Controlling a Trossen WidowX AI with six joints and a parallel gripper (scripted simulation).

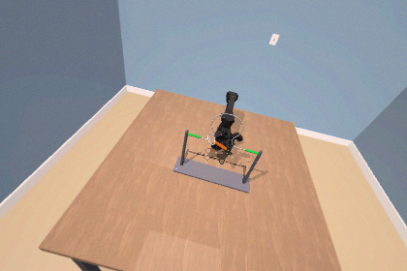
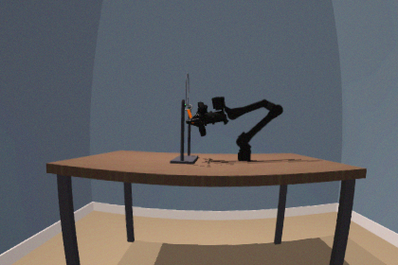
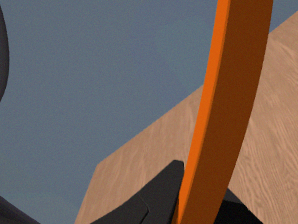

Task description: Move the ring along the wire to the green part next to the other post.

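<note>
In the top view, a wire (image 1: 243,126) with green ends and a thin grey middle that rises in a big round loop runs between one dark grey post (image 1: 183,149) (image 2: 189,141) and the other dark grey post (image 1: 252,167) (image 2: 183,132), both on a flat grey base plate (image 1: 210,175) (image 2: 184,160) on a brown wooden table (image 1: 131,207) (image 2: 284,168). The small pale ring (image 1: 211,139) (image 2: 189,112) is at the grey stretch between one green part (image 1: 194,135) and the loop (whether it touches the wire is too small to tell), and its orange handle (image 1: 220,145) (image 2: 189,114) (image 3: 225,100) slants toward the black gripper (image 1: 227,150) (image 2: 189,122) (image 3: 186,172). A white wall plate (image 1: 274,39) shows behind (any marking on it is too small to read). The exterior view adds height: the loop stands above the posts, while the black arm (image 2: 256,132) bends high and reaches down to the handle's lower end. It shows the handle tilted, with the ring at its upper end. The wrist view gives the handle's form, a smooth, long, flat-sided bar (bright orange on one narrow face, darker brown-orange on the broad one), its lower end clamped between the black fingers.
</note>
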